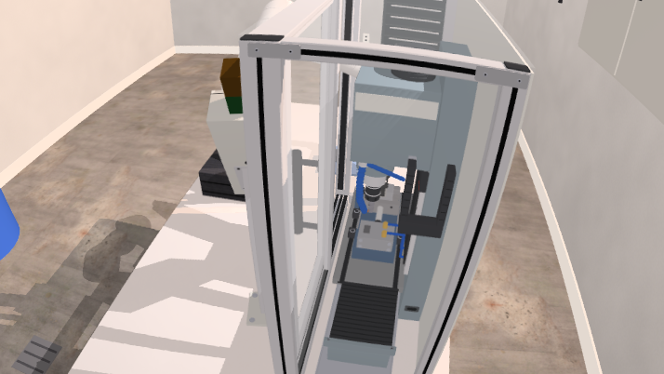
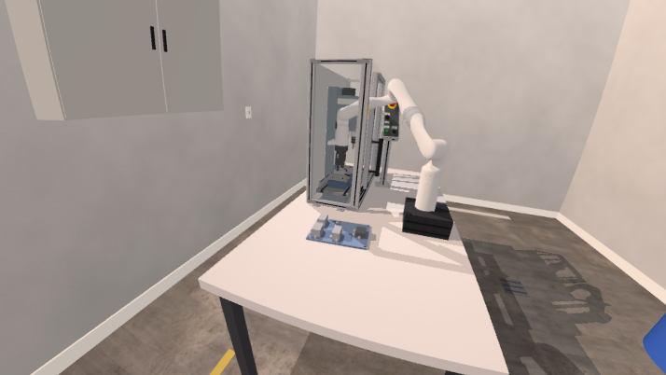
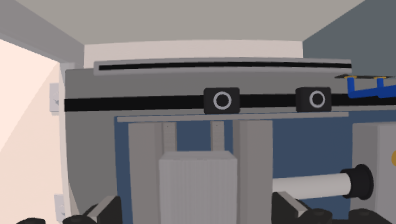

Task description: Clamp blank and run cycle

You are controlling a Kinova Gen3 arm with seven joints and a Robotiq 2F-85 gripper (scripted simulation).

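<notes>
My jaws [image 2: 340, 167] stand wide apart with nothing clamped between them; in the wrist view one black finger shows on each side of the pale grey, block-shaped metal blank [image 3: 198, 190], which sits inside the vise between its two grey metal vise plates [image 3: 145, 170] [image 3: 256, 170]. Just beyond the blank's end, two narrow grey bars [image 3: 170, 135] [image 3: 217, 134] run on, looking upright. I judge the step in hand to be seating: I'd lift straight up before any sideways move, so that neither fingertip drags the blank or tips a bar, then nudge low and gently, first against the fixed plate, then the work stop, which I can't make out. Seating against either one I can't confirm from here. Farther out, the exterior view gives me what the wrist view lacks: the white jointed arm [image 2: 410, 109] reaching into the tall metal-framed guard [image 2: 365, 135] [image 1: 269, 186], the blue flat plate [image 2: 347, 241] on the white counter [image 2: 354, 289] [image 1: 186, 298] with grey blocks and the dark block-shaped setting master [image 2: 360, 231], and the green button [image 2: 386, 131] on the control column beyond.
</notes>
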